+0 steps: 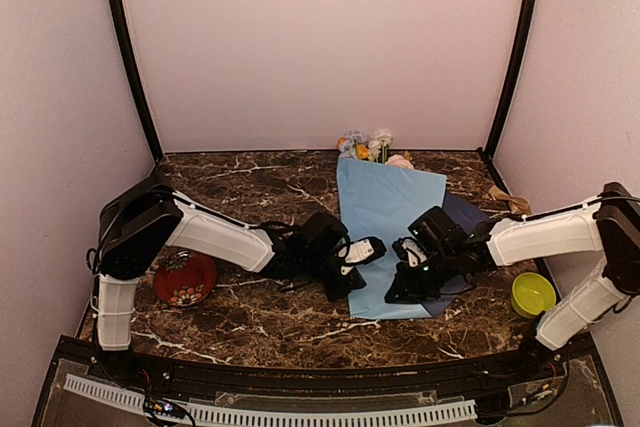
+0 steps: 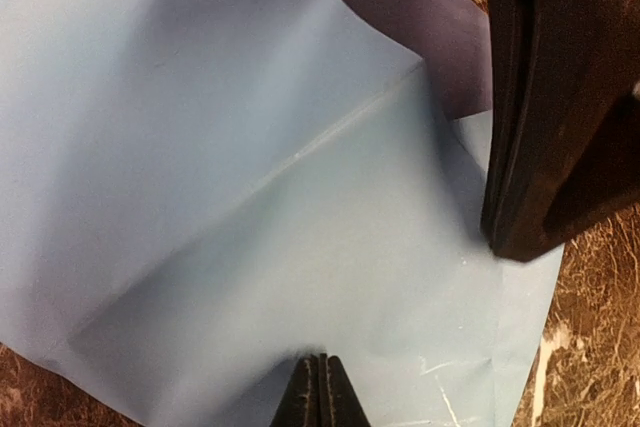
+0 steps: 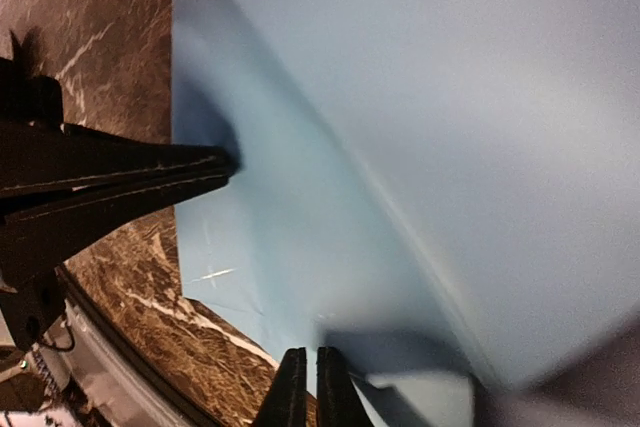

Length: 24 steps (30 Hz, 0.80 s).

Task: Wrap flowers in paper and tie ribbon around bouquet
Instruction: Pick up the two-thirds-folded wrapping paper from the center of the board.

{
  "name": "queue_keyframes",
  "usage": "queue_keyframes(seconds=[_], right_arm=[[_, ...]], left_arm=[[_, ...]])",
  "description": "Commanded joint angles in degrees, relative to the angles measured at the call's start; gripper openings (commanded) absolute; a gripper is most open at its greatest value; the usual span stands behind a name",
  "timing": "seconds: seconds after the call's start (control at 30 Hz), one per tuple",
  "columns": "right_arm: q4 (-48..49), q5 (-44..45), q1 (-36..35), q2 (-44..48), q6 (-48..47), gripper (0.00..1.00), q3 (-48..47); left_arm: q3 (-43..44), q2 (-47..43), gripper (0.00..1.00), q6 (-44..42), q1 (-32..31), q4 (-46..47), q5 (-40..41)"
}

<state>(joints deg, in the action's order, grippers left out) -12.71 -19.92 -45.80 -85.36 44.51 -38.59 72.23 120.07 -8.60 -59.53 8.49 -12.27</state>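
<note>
On the marble table (image 1: pixel 250 332), mid-way across, lying flat: the paper (image 1: pixel 385 202), light blue face up, navy face showing along its right side. At its far end, heads of the flowers (image 1: pixel 365 145); stems hidden. Far right, well apart, the ribbon (image 1: pixel 510 199). Over the sheet's near part, left gripper (image 1: pixel 372 245), fingers pressed together, tips at the left edge; just beside, right gripper (image 1: pixel 400 249), barely open, holding nothing. Near left, red dish (image 1: pixel 185 279); near right, green bowl (image 1: pixel 532 294).

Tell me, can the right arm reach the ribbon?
Probably yes. The ribbon lies uncovered on the table just behind the right arm, with nothing between them. Its barely open jaws, now over the paper, would have to swing back first.
</note>
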Motion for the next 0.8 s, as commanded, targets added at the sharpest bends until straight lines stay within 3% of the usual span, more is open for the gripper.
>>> queue_keyframes(seconds=[0.0,0.3,0.5,0.77], right_arm=[[-13.9,13.0,-0.8,9.1,8.2,0.1,0.6],[-21.6,13.0,-2.1,29.6,30.6,0.49,8.4],[-15.9,7.8,-2.8,32.7,46.5,0.52,15.5],[-11.3,9.7,-2.9,29.4,49.5,0.61,16.3]], left_arm=[[-0.8,0.8,0.0,-1.3,-0.8,-3.7,0.9],[2.1,0.8,0.0,-3.6,-2.1,-2.3,3.7],[2.5,1.0,0.0,-4.1,-2.1,-0.7,3.4],[4.7,2.3,0.01,-5.7,-2.2,-0.6,2.6]])
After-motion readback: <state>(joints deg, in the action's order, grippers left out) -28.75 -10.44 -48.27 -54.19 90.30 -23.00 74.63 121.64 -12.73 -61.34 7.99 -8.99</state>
